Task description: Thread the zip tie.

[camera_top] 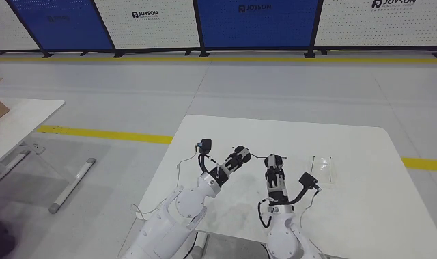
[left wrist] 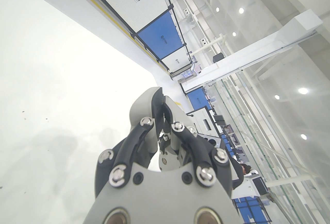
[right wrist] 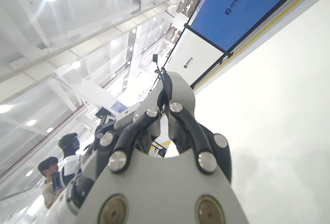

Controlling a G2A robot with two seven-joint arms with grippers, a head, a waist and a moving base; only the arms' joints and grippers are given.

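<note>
A thin black zip tie (camera_top: 259, 154) hangs level above the white table (camera_top: 355, 211), between my two grippers. My right gripper (camera_top: 272, 161) is shut on it. In the right wrist view the strap runs up between the closed fingertips of the right gripper (right wrist: 165, 78), and the zip tie's square head (right wrist: 155, 58) sticks out beyond them. My left gripper (camera_top: 242, 152) is on the strap near the tie's other end. Seen from the left wrist, the left gripper (left wrist: 162, 96) is shut with no tie visible between its fingers. Whether it grips the tie I cannot tell.
Two spare zip ties (camera_top: 321, 165) lie on the table to the right of the arms. The table's far edge (camera_top: 287, 120) lies beyond the grippers. A second white table (camera_top: 24, 119) stands off to the left across the floor.
</note>
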